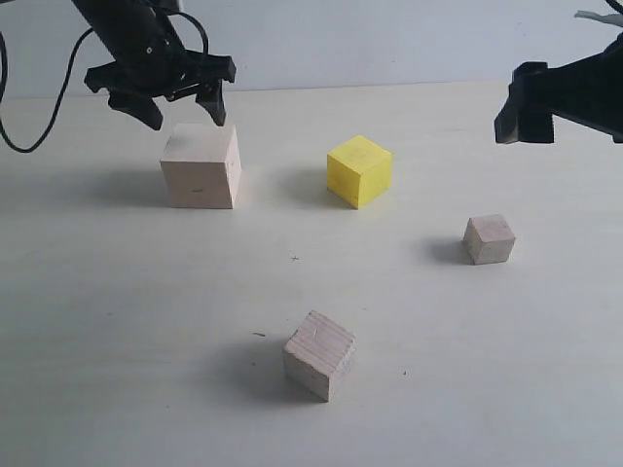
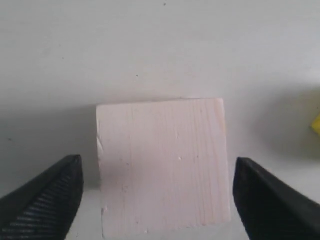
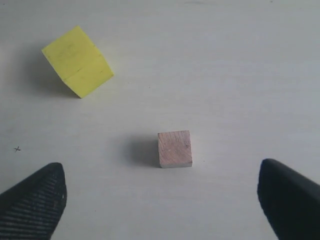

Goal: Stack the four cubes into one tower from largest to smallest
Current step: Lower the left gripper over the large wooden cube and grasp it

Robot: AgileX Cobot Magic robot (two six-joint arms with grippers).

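A pale cream tabletop (image 1: 117, 321) fills nearly the whole exterior view, matte and evenly lit. It meets a plain bluish-white wall (image 1: 370, 39) along a straight line at the back. Each cube throws a soft grey shadow toward the left of the exterior view.

The left gripper (image 1: 185, 113) hangs over the large pale wood cube (image 1: 200, 167) at the back left. Its jaws are spread apart and hold nothing. In the left wrist view its ribbed black fingers (image 2: 45, 202) flank the cube's sides with a gap on each side. A thin black cable (image 1: 60, 94) loops down behind that arm. The right gripper (image 1: 524, 109) hovers in the air at the far right, jaws spread wide and holding nothing. Its wrist view looks down on bare table and two cubes.

All four cubes sit apart on the table, none stacked. The large one is beside the bright yellow cube (image 1: 359, 170), which stands turned corner-forward near the middle back. The medium wood cube (image 1: 319, 355), with grain lines across its top, sits alone at the front centre. The small wood cube (image 1: 489, 239) sits to the right, below the right gripper.

A tiny dark cross mark (image 1: 294, 258) shows on the tabletop between the yellow and medium cubes.
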